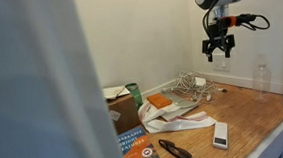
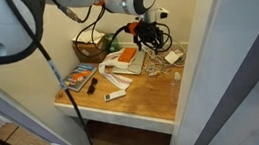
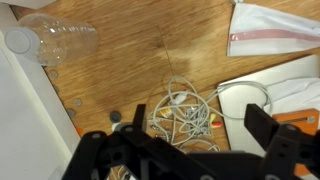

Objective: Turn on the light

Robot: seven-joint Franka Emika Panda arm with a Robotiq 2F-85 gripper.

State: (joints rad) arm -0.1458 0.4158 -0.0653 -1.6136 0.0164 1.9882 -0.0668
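No lamp shows in any view, but what looks like a light switch is on the wall behind my gripper. My gripper (image 1: 218, 50) hangs open and empty, high above the back of the wooden desk (image 1: 246, 112), near the wall. In an exterior view it (image 2: 151, 41) is over a tangle of white cables (image 2: 159, 64). In the wrist view the two dark fingers (image 3: 180, 142) stand wide apart, with the cable tangle (image 3: 180, 112) straight below them on the wood.
A clear plastic bottle (image 3: 55, 38) stands by the wall, also seen in an exterior view (image 1: 261, 76). A white remote (image 1: 221, 135), dark sunglasses (image 1: 175, 150), books (image 1: 136, 147), an orange-and-white pad (image 1: 163, 103), a cardboard box (image 1: 122, 112) and white cloth (image 3: 275, 35) lie around.
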